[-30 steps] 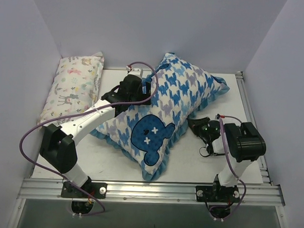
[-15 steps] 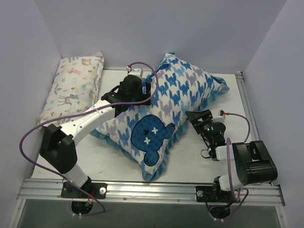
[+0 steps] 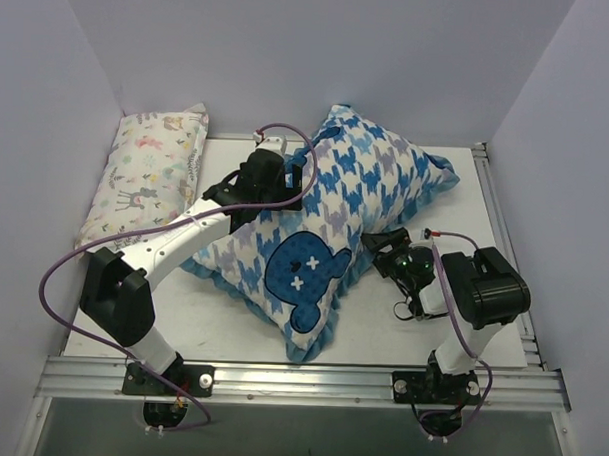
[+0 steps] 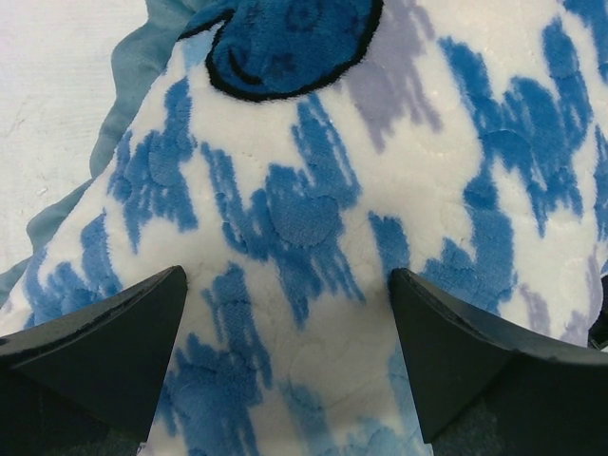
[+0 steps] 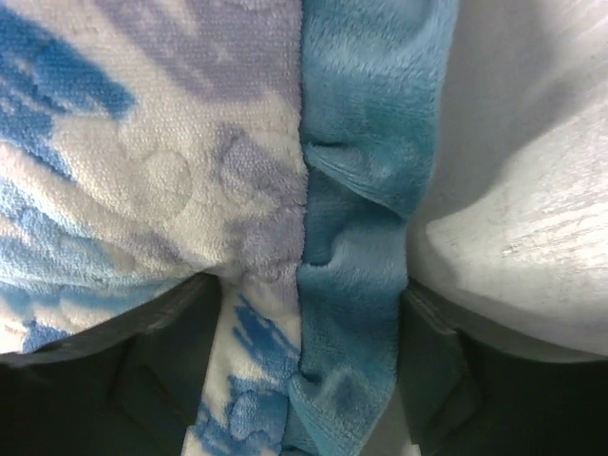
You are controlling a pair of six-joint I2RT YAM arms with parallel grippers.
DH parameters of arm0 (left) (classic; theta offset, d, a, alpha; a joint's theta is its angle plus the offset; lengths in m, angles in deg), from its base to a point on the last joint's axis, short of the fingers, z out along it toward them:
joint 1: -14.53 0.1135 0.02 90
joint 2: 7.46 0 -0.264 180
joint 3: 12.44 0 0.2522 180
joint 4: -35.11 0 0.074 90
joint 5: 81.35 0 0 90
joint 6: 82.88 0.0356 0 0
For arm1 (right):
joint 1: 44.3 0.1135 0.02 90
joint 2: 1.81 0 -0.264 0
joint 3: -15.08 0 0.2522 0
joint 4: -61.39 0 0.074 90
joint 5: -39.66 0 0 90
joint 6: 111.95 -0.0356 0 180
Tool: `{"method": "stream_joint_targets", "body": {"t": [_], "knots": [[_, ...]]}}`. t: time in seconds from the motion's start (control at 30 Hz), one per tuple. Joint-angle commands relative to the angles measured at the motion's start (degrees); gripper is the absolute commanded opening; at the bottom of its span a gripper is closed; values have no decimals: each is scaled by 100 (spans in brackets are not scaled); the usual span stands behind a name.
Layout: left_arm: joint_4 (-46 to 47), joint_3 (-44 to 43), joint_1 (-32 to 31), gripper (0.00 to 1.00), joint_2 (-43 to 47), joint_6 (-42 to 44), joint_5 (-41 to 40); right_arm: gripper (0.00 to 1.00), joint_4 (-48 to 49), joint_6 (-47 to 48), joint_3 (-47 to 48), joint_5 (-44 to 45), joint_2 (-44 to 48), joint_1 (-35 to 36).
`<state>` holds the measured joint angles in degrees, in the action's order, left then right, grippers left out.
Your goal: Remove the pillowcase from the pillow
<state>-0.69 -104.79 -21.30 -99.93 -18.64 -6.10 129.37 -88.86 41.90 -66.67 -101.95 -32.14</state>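
Observation:
The pillowcase (image 3: 361,185), blue-and-white houndstooth with a dark blue bear-head patch (image 3: 303,273) and blue ruffled trim (image 5: 366,228), lies diagonally across the table, stuffed full. The pillow is hidden inside it. My left gripper (image 3: 286,184) rests on the cover's upper left part, jaws wide open, houndstooth plush (image 4: 304,190) bulging between its fingers (image 4: 104,342). My right gripper (image 3: 377,241) is at the cover's right edge. In the right wrist view its jaws (image 5: 309,351) stand either side of the trim and patterned edge, which fill the gap and look pinched.
A small pastel animal-print pillow (image 3: 151,178) lies along the left wall. Purple cables loop from both arms. The table's metal rail (image 3: 299,380) runs along the near edge, walls close in on three sides.
The right arm swung back, then came in to the pillowcase's right edge; its jaws opened and closed in on the trim. The left arm has not moved.

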Motion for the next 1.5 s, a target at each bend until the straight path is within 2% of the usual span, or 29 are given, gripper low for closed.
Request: {"method": "stream_joint_targets", "body": {"t": [0.0,0.03,0.07,0.1,0.17,0.2,0.3,0.33,0.37,0.4,0.43,0.5,0.53,0.63,0.73,0.87,1.1,1.2,1.27,1.3,1.47], "knots": [[24,-192,59,97,88,106,-11,64,1309,12,-23,78,-296,67],[16,-183,59,97,106,115,-11,51,1319,-23,3,69,-348,76],[16,-192,68,97,97,115,-2,43,1275,-49,56,26,-357,67],[16,-192,68,97,97,132,-2,23,1266,-58,135,8,-366,67],[-2,-227,77,97,97,150,-11,3,1188,-67,153,25,-244,76],[-19,-245,85,97,97,194,-37,0,1083,-41,110,60,9,84],[-46,-394,112,97,71,290,-46,0,284,353,-40,305,703,163],[-63,-455,120,97,27,317,-55,0,21,450,-119,376,1315,172],[-72,-543,138,97,-17,352,-55,0,-556,669,-154,429,1669,198],[-107,-700,138,97,-43,404,-55,0,-893,784,-172,465,2430,251],[-107,-789,147,97,-130,431,-64,0,-1757,933,-68,595,2855,304],[-151,-1069,182,97,-210,492,-47,0,-2920,1443,169,789,3734,444],[-160,-1149,191,97,-289,502,-46,0,-3414,1653,345,1016,4556,654],[-221,-1500,217,97,-464,554,6,0,-5266,2103,1065,1133,5615,901],[-265,-1817,200,97,-693,572,401,0,-6139,2410,1900,1036,6102,1059],[-309,-1862,-28,97,-887,493,674,0,-6757,2876,2946,1185,5998,1507],[-169,-1555,-214,97,-659,396,1474,0,-6855,3421,4432,1317,4497,2227],[-396,-1764,-100,97,-413,466,1622,0,-7127,3781,5187,1790,3935,2597],[-581,-1914,23,97,-203,405,1519,0,-7268,3817,5636,1906,3643,2668],[-825,-1993,215,97,-115,222,1022,0,-7294,3852,5751,1958,3381,2660],[-933,-2195,1078,97,860,-131,455,0,-7260,3739,6199,1819,2545,2336]]}}
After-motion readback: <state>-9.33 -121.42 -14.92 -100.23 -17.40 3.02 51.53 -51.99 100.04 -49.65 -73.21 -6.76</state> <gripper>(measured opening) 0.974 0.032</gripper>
